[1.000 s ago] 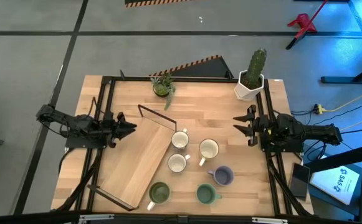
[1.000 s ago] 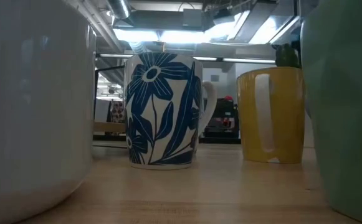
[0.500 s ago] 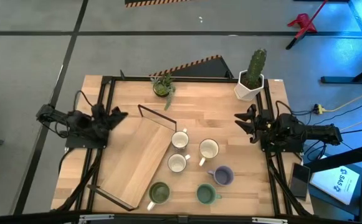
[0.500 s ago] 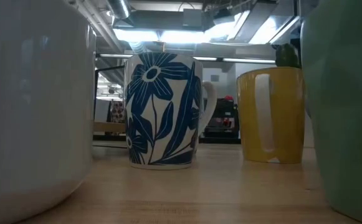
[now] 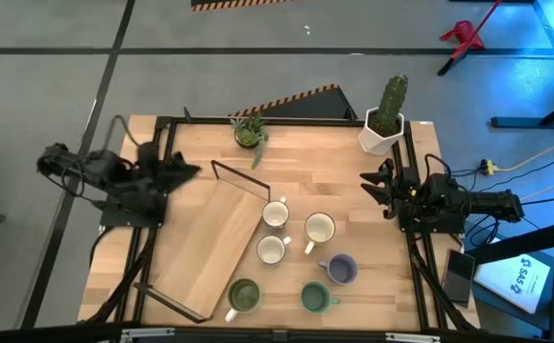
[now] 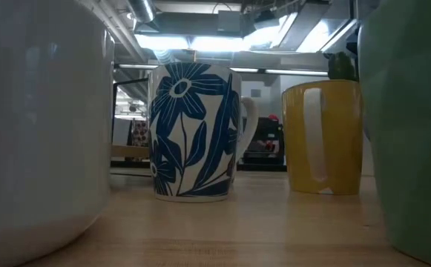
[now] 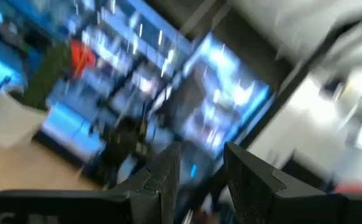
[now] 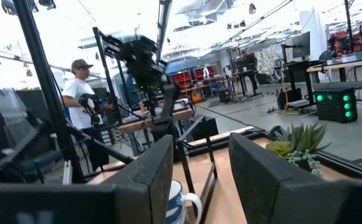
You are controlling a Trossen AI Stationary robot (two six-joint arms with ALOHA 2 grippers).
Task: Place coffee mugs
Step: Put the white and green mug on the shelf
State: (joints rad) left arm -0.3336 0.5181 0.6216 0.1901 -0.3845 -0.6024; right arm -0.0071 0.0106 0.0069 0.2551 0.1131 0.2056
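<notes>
Blue-flowered mug [image 6: 193,132], yellow mug [image 6: 322,137], no lettering

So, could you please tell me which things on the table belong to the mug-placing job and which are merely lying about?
For the job: two white mugs, one yellow mug, two green mugs, one purple mug, wooden tray.
Lying about: cactus pot, small potted plant.

two white mugs [image 5: 275,213], one yellow mug, two green mugs [image 5: 243,294], one purple mug [image 5: 341,269]
</notes>
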